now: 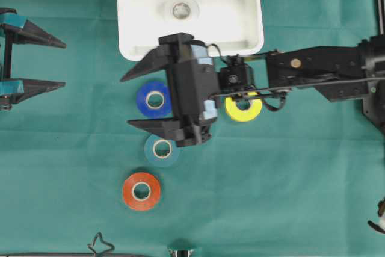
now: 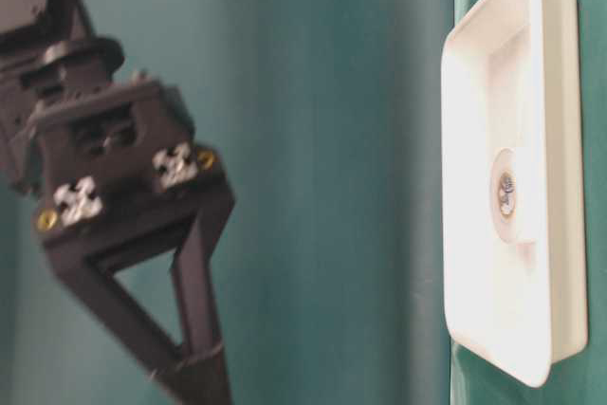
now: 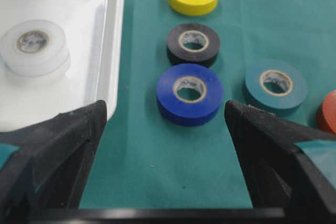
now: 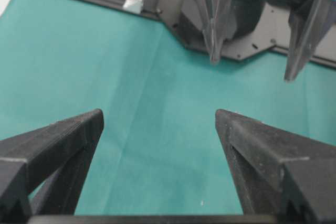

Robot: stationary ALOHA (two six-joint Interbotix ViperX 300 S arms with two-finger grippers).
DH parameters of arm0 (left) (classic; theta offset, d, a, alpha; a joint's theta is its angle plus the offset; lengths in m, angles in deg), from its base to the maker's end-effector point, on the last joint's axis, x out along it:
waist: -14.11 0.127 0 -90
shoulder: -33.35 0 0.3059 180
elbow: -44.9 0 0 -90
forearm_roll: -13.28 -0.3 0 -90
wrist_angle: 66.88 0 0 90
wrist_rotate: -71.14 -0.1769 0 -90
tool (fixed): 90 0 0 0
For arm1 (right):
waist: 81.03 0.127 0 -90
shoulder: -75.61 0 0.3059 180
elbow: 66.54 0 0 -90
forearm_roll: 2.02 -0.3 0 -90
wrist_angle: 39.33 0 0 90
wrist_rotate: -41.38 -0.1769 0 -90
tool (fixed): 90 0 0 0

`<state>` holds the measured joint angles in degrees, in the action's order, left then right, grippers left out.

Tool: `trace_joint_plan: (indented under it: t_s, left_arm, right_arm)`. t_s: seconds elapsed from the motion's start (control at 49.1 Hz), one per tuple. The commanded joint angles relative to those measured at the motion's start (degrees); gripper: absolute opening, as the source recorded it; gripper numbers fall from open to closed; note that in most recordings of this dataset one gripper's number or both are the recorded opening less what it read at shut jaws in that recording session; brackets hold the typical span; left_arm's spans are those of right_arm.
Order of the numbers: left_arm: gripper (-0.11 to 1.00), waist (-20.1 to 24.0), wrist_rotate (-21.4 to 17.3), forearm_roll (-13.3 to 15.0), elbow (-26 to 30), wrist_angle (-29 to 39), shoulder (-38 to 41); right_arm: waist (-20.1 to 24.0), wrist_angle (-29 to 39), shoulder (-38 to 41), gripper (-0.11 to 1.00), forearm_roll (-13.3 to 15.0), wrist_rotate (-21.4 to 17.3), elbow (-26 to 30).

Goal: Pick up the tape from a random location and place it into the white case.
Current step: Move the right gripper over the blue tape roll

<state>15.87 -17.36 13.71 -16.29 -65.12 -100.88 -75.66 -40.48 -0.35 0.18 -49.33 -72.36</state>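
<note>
1. Right gripper hovered high, jaws wide apart, empty.
2. Blue tape lay flat beneath, just below white case.
3. Judged light, rigid, smooth-sided; best pinched across outer rim.
4. Left gripper parked apart, empty.

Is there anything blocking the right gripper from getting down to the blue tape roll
Nothing visible does. The right gripper hangs open above the blue tape, its fingers either side, with green cloth and other tape rolls around the roll.
</note>
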Motion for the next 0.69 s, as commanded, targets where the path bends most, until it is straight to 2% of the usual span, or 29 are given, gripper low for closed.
trace_joint_plan:
  t_s: [0.0, 0.163, 0.305, 0.529, 0.672]
  left_arm:
    - [0.96, -0.09, 0.0, 0.0, 0.53, 0.0, 0.44]
    - [0.96, -0.09, 0.0, 0.0, 0.44, 0.44, 0.44]
    - [0.96, -0.09, 0.0, 0.09, 0.53, 0.44, 0.44]
    - [0.96, -0.09, 0.0, 0.09, 0.53, 0.44, 0.44]
    - [0.96, -0.09, 0.0, 0.09, 0.53, 0.35, 0.44]
  right_arm:
    - [0.35, 1.41, -0.18, 0.92, 0.09, -0.35, 2.9]
    - [0.44, 3.25, 0.0, 0.92, -0.26, -0.79, 3.16]
    - [0.35, 8.17, 0.44, 0.92, -1.23, -2.29, 4.31]
    - [0.18, 24.96, 2.37, 0.92, -0.97, -9.32, 9.4]
    - [0.09, 35.24, 4.22, 0.92, -0.88, -12.39, 12.92]
